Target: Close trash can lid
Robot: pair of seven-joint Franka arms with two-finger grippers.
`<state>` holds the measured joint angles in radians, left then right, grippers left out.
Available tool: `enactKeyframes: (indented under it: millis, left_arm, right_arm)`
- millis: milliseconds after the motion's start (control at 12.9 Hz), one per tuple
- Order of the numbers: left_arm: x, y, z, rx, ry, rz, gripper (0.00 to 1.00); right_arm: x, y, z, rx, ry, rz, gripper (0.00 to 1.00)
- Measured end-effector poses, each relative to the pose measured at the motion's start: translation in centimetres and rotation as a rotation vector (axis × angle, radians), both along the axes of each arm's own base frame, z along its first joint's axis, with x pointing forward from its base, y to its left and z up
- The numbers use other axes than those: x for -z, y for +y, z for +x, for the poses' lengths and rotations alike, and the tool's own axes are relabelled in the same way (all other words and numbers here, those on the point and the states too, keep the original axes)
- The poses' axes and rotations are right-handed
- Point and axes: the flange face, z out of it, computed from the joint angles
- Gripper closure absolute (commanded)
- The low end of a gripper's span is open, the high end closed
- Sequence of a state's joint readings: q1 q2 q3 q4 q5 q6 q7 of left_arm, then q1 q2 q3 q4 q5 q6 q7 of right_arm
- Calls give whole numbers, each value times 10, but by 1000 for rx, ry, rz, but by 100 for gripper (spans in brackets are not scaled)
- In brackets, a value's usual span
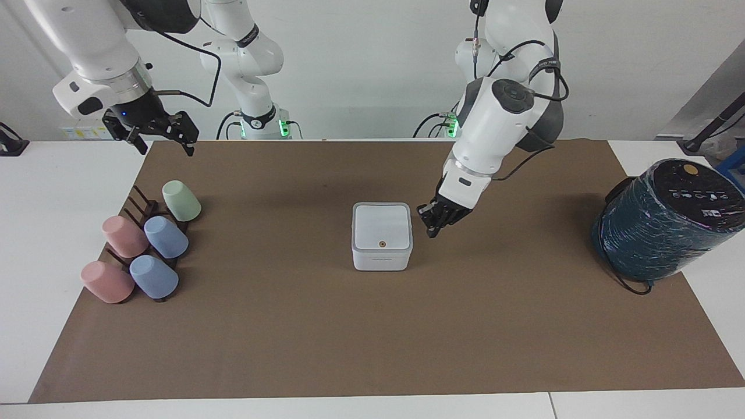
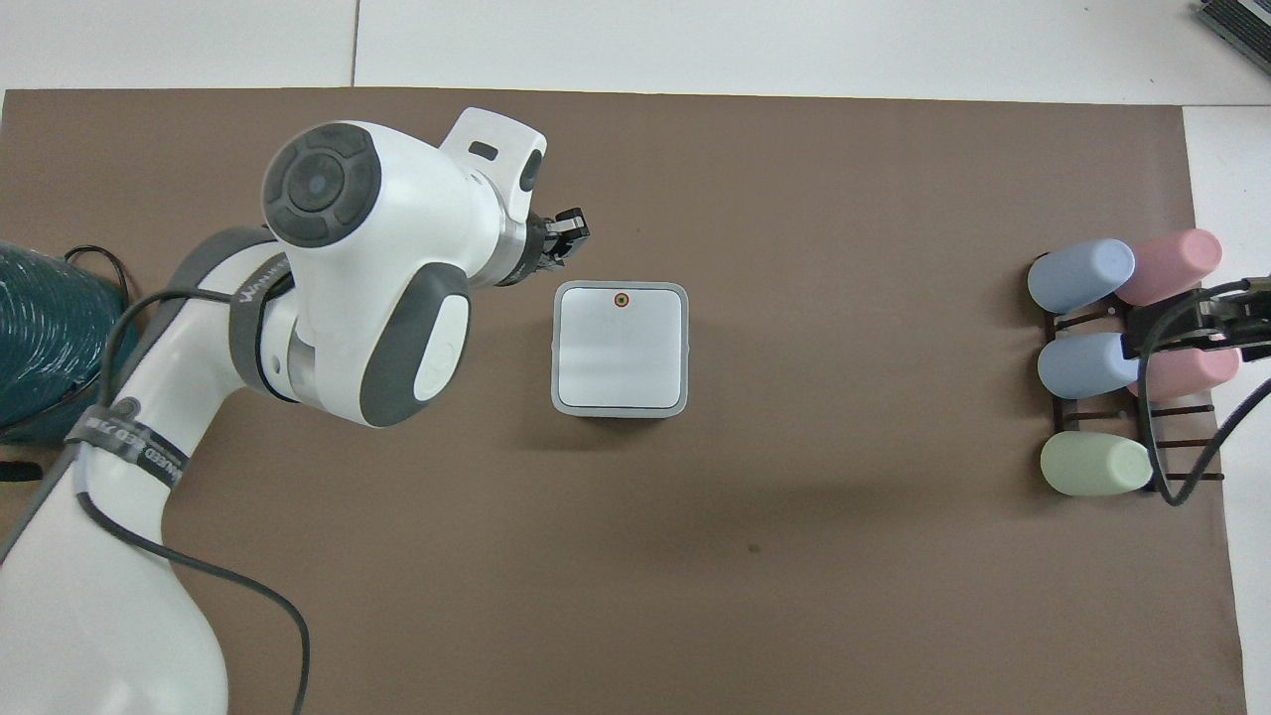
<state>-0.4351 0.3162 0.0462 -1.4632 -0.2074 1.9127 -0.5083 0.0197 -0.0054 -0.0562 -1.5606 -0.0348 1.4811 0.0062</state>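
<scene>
The white cube-shaped trash can (image 1: 381, 261) stands at the middle of the brown mat. Its lid (image 1: 381, 226) lies flat on top of it, orange dot up; the lid also shows in the overhead view (image 2: 621, 353). My left gripper (image 1: 432, 231) is shut and empty. It hangs well above the mat beside the can, toward the left arm's end of the table, clear of the can; it also shows in the overhead view (image 2: 572, 224). My right gripper (image 1: 166, 142) is open and waits high over the cup rack.
A dark rack (image 1: 142, 206) with several pastel cups, such as a green one (image 1: 181, 201), lies toward the right arm's end of the table. A large teal wrapped cylinder (image 1: 666, 224) with a black top stands at the left arm's end.
</scene>
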Motion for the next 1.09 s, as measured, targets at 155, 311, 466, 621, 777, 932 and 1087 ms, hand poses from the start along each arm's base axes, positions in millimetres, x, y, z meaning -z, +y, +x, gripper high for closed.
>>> enactKeyframes:
  millis: [155, 311, 466, 621, 777, 932, 1087]
  left_arm:
    - [-11, 44, 7, 123, 54, 42, 96]
    - [-11, 92, 13, 254, 88, 118, 96]
    - [-24, 126, 14, 357, 73, 172, 92]
    - [-53, 146, 2, 422, 55, 191, 87]
    - [-82, 159, -16, 452, 58, 201, 85]
    - [-97, 166, -34, 464, 84, 230, 83]
    - [-102, 173, -51, 490, 99, 242, 61]
  right_arm:
    - [0, 0, 0, 0, 0, 0, 0]
    - [0, 0, 0, 0, 0, 0, 0]
    - [0, 0, 0, 0, 0, 0, 0]
    - [0, 0, 0, 0, 0, 0, 0]
    - [0, 0, 0, 0, 0, 0, 0]
    - [0, 0, 0, 0, 0, 0, 0]
    - [0, 0, 0, 0, 0, 0, 0]
